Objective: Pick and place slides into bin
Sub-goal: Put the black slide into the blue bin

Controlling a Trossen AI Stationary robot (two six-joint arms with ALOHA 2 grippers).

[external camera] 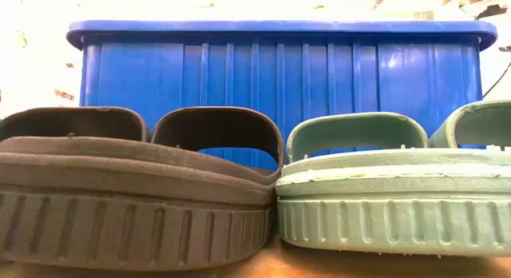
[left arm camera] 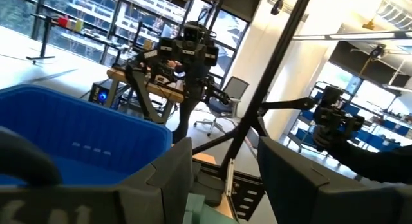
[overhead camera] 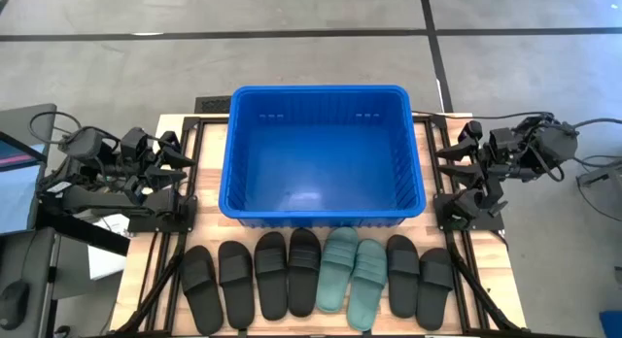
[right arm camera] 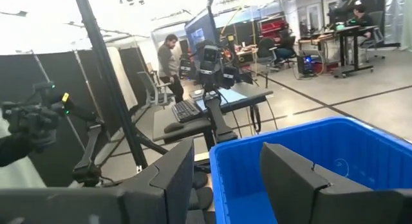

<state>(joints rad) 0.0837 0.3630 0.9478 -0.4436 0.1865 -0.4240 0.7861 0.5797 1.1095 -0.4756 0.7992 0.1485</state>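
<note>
The blue bin [overhead camera: 321, 89] stands at the middle of the table with nothing inside; the low view shows its near wall [external camera: 279, 78]. Along the near edge the slides lie side by side on their soles: several black ones [overhead camera: 236, 280] and two teal ones [overhead camera: 337, 268]. The low view shows a black slide [external camera: 136, 190] and a teal slide [external camera: 391, 198] close up. My left gripper [overhead camera: 180, 149] hovers open over its base, left of the bin. My right gripper [overhead camera: 445, 161] hovers open to the right of the bin. Each wrist view looks past open fingers at the bin [left arm camera: 77, 140] [right arm camera: 335, 159].
Black arm stands flank the bin on both sides [overhead camera: 146, 207] [overhead camera: 466, 212]. A screen [overhead camera: 15, 173] sits off the table's left edge. In the room beyond there are another robot station [left arm camera: 190, 50] and a person [right arm camera: 168, 60].
</note>
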